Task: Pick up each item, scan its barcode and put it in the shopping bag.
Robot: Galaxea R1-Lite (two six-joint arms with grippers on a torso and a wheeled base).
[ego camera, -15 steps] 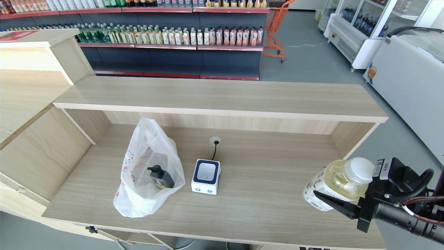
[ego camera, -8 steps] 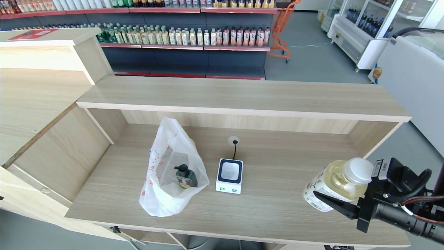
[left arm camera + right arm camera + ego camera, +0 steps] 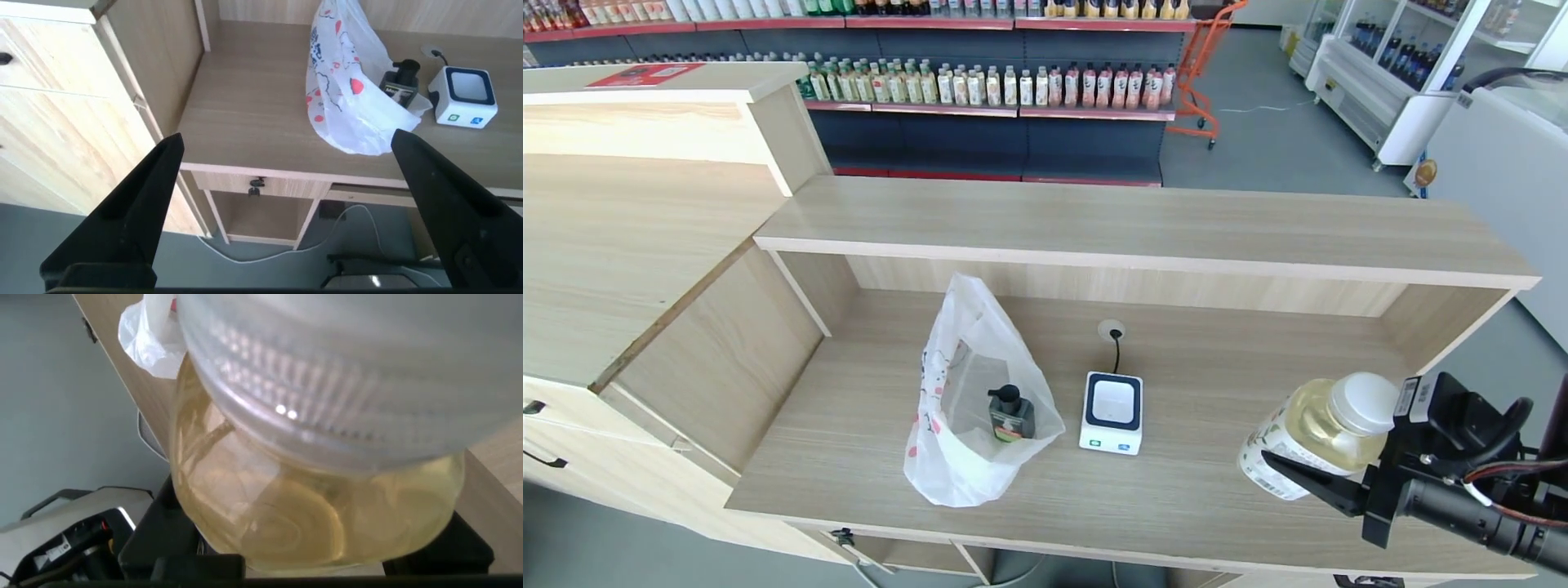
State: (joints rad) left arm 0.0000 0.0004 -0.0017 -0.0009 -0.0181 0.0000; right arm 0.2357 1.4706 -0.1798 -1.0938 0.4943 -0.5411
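Note:
My right gripper is shut on a bottle of yellow drink with a white cap, held tilted above the right end of the counter; the bottle looms close in the right wrist view. A white plastic shopping bag stands open at the counter's middle left with a dark pump bottle inside. The white barcode scanner sits just right of the bag, its cable running to a hole behind. My left gripper hangs open off the counter's front edge, with the bag and scanner beyond.
The wooden counter has a raised back shelf and side walls. A taller wooden cabinet stands to the left. Store shelves of drink bottles and freezers lie behind.
The head camera has shifted, so the bag, scanner and counter slide to the right in the picture. The right gripper keeps the bottle in the same place.

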